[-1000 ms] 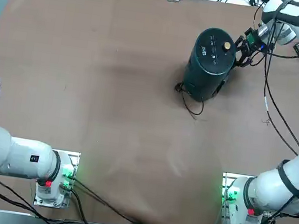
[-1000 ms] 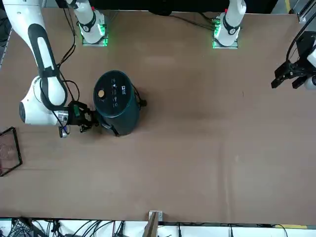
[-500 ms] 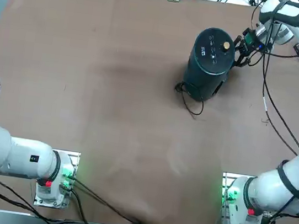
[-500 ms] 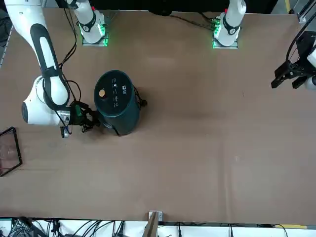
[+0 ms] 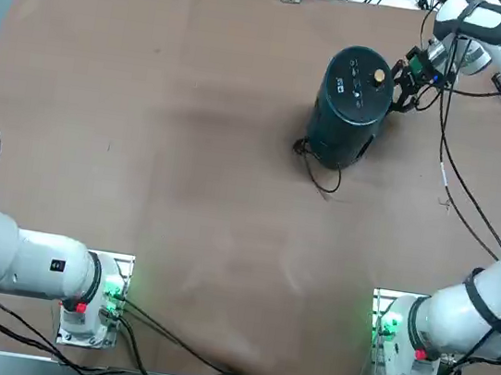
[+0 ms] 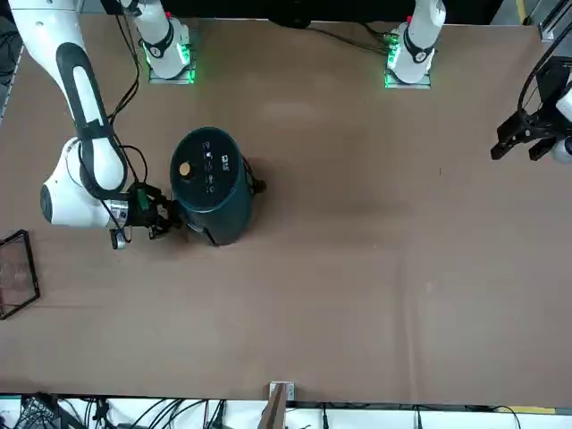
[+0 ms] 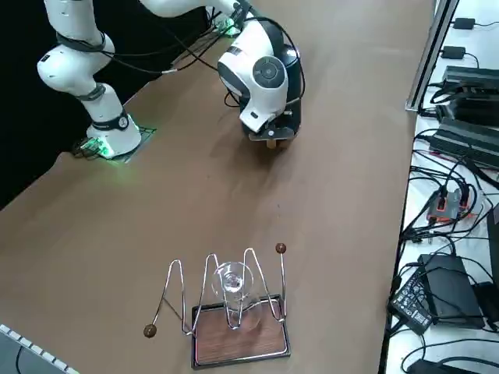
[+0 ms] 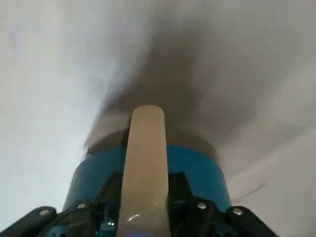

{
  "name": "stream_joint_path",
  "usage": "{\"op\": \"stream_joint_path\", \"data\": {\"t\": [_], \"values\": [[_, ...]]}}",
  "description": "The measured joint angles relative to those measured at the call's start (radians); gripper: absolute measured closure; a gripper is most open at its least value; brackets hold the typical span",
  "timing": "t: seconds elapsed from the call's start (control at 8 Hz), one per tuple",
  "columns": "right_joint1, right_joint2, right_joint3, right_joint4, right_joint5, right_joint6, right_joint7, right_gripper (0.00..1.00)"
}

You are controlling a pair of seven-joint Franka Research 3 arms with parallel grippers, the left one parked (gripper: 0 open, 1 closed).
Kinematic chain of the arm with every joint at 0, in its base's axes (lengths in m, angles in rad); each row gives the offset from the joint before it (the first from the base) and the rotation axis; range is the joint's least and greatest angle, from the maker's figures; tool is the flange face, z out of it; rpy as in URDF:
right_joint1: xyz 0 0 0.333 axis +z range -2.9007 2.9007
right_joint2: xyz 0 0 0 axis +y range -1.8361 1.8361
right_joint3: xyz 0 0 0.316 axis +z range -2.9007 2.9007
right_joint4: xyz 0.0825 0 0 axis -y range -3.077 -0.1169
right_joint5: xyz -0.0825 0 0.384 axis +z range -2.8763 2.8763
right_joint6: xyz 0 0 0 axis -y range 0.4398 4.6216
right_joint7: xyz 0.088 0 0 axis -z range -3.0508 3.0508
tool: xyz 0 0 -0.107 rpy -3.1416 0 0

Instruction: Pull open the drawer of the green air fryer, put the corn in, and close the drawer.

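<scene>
The wire rack point(image 7: 183, 292) rises from the brown tabletop point(image 7: 335, 195). Its wire ends carry two round brown knobs point(image 7: 281, 248). A brown panel with a dark frame point(image 7: 242, 339) lies at the rack's base; a clear glass vessel point(image 7: 234, 280) sits between the rack's wires. In the right side view, right of the rack, a white surface point(image 7: 487, 54) carries black boxes point(image 7: 444, 284), a keypad point(image 7: 412, 304) and tangled black cables point(image 7: 437, 234). A grey ribbed fixture point(image 7: 31, 354) lies left of the rack.
</scene>
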Motion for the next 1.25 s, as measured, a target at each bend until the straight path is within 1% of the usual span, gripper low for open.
{"op": "stream_joint_path", "data": {"t": [0.12,0.25,0.5,0.62,1.0,1.25], "values": [[0.009,0.000,0.001,0.000,0.003,-0.001,0.000,0.41],[0.020,-0.002,0.001,0.000,0.004,0.000,0.000,0.37],[0.026,-0.003,0.004,0.005,0.006,0.000,0.000,0.05],[0.027,-0.007,0.005,0.009,0.007,-0.004,0.000,0.00],[0.025,-0.035,-0.003,0.014,0.003,-0.051,0.000,0.00],[0.011,-0.075,-0.012,0.022,-0.047,-0.115,0.000,0.00]]}}
